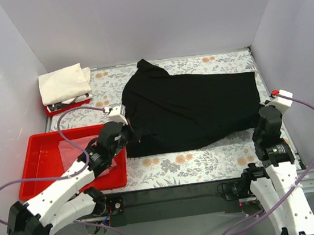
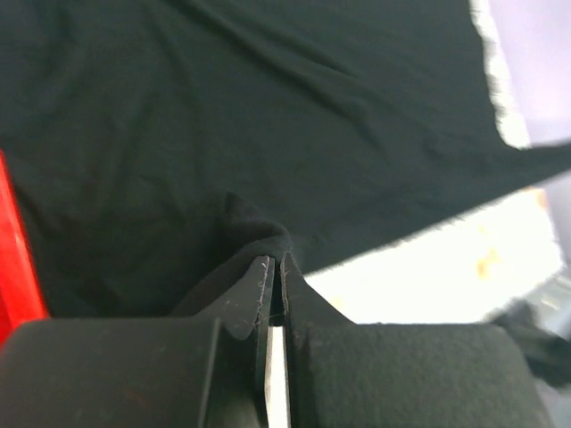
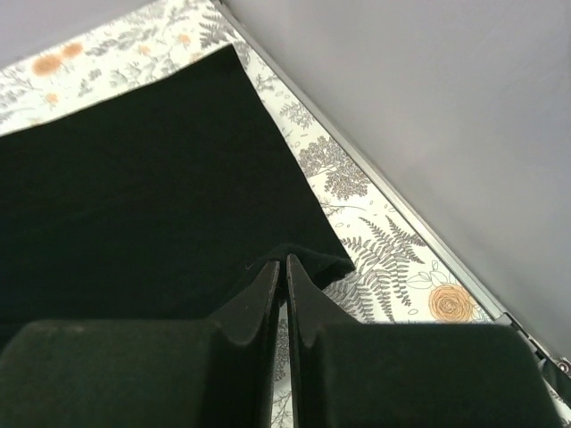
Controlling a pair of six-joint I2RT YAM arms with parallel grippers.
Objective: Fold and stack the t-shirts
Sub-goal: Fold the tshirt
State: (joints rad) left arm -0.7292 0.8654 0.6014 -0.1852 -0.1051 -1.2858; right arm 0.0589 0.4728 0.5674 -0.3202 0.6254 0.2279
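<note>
The cream-white t-shirt (image 1: 64, 83) is lying folded at back left. A pale cloth, possibly the dusty pink t-shirt (image 1: 72, 149), is lying in the red tray (image 1: 40, 159). The left gripper (image 2: 277, 264) is pinching the spread black t-shirt's (image 1: 193, 110) near-left edge; the right gripper (image 3: 281, 265) is pinching its near-right corner.

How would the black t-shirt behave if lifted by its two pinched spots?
Probably floppy: the black t-shirt wrinkles and puckers where the left gripper pinches it, so it should sag between grips. Likely light: the right gripper holds it by one thin corner. Unlikely to slip, since both are shut on cloth.
</note>
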